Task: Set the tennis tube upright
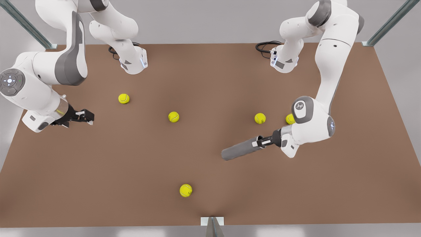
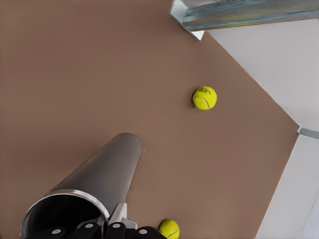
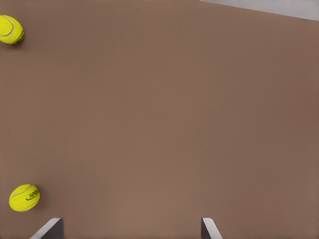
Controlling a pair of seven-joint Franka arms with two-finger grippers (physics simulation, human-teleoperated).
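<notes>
**Jaws clamped on the tube's rim end**

Left jaws (image 1: 263, 142) grip the tennis tube (image 1: 238, 149) at its silvery rim, tube lying tilted near the surface's middle. Pivot about the far closed end, slowly, keeping the rim pinched. Right jaws (image 1: 86, 116) wait spread, empty, by the surface's side edge.

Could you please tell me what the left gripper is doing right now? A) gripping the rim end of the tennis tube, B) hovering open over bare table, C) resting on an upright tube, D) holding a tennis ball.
A: the left gripper is shut on the silvery rim end of the tennis tube, which is tilted, not upright.
</notes>
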